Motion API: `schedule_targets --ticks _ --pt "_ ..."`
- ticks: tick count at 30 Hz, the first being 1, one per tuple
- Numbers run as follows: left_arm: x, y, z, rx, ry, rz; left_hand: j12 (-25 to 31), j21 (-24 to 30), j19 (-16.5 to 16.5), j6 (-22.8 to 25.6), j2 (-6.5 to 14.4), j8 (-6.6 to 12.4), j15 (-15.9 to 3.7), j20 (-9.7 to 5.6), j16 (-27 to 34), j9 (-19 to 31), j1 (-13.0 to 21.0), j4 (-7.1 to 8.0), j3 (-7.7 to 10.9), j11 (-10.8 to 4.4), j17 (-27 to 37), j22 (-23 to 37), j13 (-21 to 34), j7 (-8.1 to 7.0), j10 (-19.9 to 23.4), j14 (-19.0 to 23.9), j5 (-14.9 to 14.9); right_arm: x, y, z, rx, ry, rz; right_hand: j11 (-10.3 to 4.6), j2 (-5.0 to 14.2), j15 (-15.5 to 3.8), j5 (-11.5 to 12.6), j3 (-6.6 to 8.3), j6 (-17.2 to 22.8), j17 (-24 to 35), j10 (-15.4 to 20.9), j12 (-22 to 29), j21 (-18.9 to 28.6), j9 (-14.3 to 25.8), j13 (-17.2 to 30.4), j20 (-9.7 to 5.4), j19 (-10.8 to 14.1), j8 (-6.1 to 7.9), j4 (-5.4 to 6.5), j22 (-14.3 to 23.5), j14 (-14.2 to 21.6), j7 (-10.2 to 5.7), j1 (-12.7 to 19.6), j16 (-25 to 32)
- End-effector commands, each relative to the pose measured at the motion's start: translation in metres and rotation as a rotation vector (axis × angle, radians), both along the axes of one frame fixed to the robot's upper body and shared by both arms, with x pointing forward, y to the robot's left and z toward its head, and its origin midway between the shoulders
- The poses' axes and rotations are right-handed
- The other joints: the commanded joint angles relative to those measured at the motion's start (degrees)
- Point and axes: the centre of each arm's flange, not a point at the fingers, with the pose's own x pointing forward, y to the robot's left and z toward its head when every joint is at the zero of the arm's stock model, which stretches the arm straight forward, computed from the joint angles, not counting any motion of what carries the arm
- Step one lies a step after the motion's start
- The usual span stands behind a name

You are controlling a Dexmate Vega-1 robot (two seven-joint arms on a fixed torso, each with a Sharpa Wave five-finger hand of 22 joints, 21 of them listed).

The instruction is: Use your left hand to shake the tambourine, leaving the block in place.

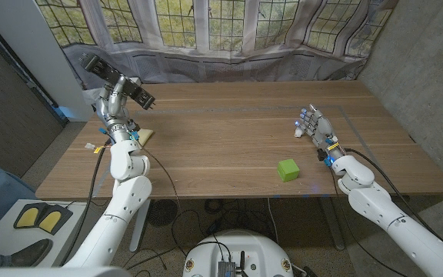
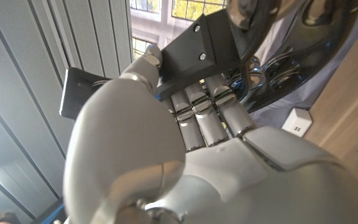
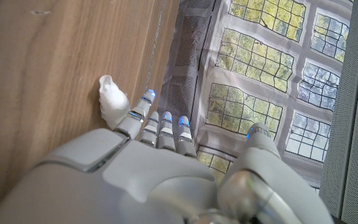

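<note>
My left hand (image 1: 114, 98) is raised above the table's far left corner and grips the black tambourine (image 1: 138, 95). In the left wrist view its fingers (image 2: 204, 115) curl around the tambourine's black frame (image 2: 204, 43), with metal jingles (image 2: 283, 70) beside them. The green block (image 1: 287, 170) sits on the wooden table (image 1: 221, 146) towards the front right, apart from both hands. My right hand (image 1: 314, 126) stands just behind the block with its fingers (image 3: 160, 127) spread and nothing in it.
A small yellowish piece (image 1: 146, 135) lies on the table below my left hand. Curtained windows (image 1: 229, 31) run behind the table's far edge. Bare wood stretches between the two hands.
</note>
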Motion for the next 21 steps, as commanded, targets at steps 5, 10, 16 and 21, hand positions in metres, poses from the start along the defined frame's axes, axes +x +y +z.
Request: schedule_targets --ticks 5,10,16,21 --pt "-0.014 -0.035 0.013 0.092 0.044 0.362 0.2 0.8 0.1 1.7 4.3 0.6 -5.17 0.06 0.2 0.0 0.8 0.19 0.47 -1.65 1.1 0.1 7.2 1.6 1.9 4.9 0.4 0.001 -0.003 0.0 0.005 0.004 -0.011 0.21 0.14 0.24 0.1 0.34 0.3 0.2 0.2 -0.1 -0.3 0.2 0.1 0.02 0.5 0.06 -0.18 0.2 0.1 0.59 0.5 -0.2" --pt "-0.024 -0.058 0.046 0.399 0.015 0.449 0.3 0.9 0.2 1.9 4.3 0.65 -5.1 0.06 0.2 -0.1 0.7 0.19 0.54 -1.82 1.1 0.1 7.4 1.56 2.1 5.1 0.4 -0.001 -0.001 0.005 -0.007 -0.015 -0.003 0.21 0.16 0.24 0.1 0.35 0.3 0.2 0.3 0.0 -0.3 0.2 0.1 0.04 0.5 0.06 -0.18 0.2 0.1 0.58 0.5 -0.2" --pt "-0.032 -0.075 0.062 0.485 -0.028 0.535 0.3 1.1 0.2 2.1 4.1 0.69 -4.98 0.03 0.2 -0.2 0.6 0.12 0.59 -1.94 1.0 0.1 7.6 1.4 2.3 5.2 0.4 -0.005 0.0 0.01 -0.018 -0.041 0.005 0.24 0.16 0.28 0.1 0.34 0.2 0.2 0.2 -0.1 -0.3 0.2 0.1 0.05 0.5 0.05 -0.16 0.2 0.1 0.53 0.5 -0.2" --pt "-0.049 -0.092 0.076 0.661 -0.075 0.695 0.3 1.2 0.2 2.2 4.1 0.71 -4.94 0.04 0.2 -0.2 0.5 0.18 0.61 -1.81 1.1 0.1 7.7 1.34 2.3 5.1 0.4 -0.011 -0.002 0.014 -0.021 -0.066 -0.003 0.23 0.06 0.26 0.1 0.29 0.3 0.2 0.3 0.0 -0.3 0.2 0.1 0.02 0.6 0.07 -0.16 0.2 0.2 0.53 0.5 -0.1"
